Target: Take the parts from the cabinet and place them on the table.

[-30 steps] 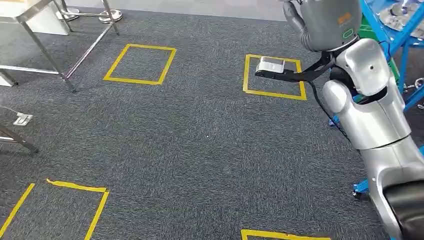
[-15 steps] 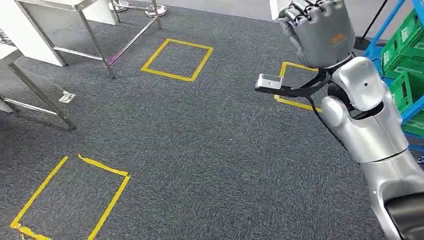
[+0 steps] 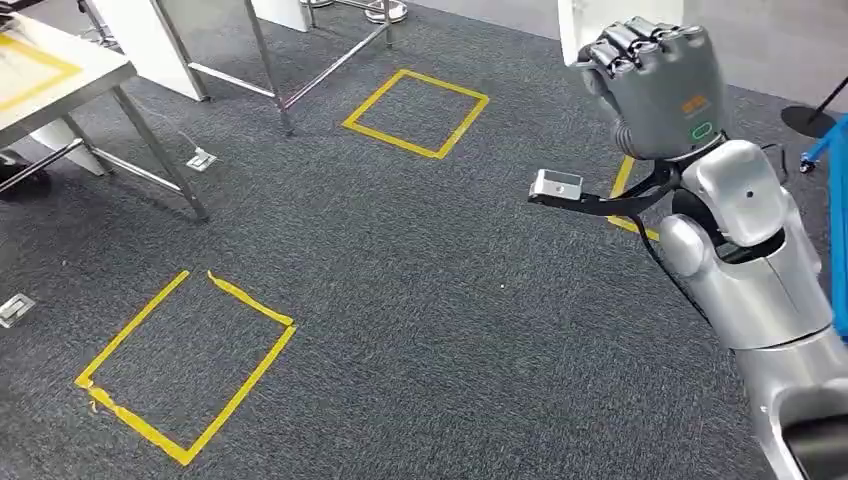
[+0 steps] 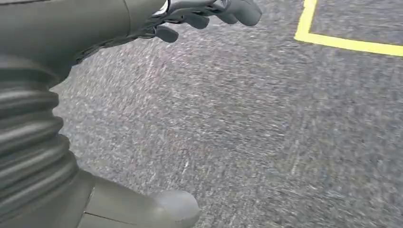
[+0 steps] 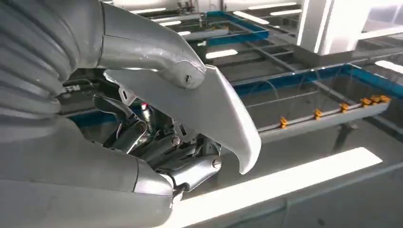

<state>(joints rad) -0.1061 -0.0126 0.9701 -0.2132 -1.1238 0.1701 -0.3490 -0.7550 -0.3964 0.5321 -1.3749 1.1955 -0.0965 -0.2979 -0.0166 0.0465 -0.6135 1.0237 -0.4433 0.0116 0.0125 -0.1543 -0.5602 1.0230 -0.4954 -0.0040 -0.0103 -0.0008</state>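
On the right of the head view, the robot's right hand (image 3: 660,85) is raised high above its silver arm, fingers curled round a white part (image 3: 572,28) whose upper edge pokes out beside the knuckles. Below lies dark grey carpet (image 3: 430,300) marked with yellow tape squares (image 3: 190,365), and a table (image 3: 60,75) with metal legs stands at the far left, well apart from the hand. A strip of blue frame (image 3: 838,200) runs down the right edge. In the left wrist view, the left hand (image 4: 209,14) hangs over the blurred carpet near a line of yellow tape; its dark fingers (image 4: 237,7) are loosely bent and apart, with nothing in them. In the right wrist view, the right hand grips the white part (image 5: 209,114), a curved flat piece pinched under the thick thumb (image 5: 152,45) and against the darker fingers, with a blue-framed rack (image 5: 237,31) and bright light strips behind it.
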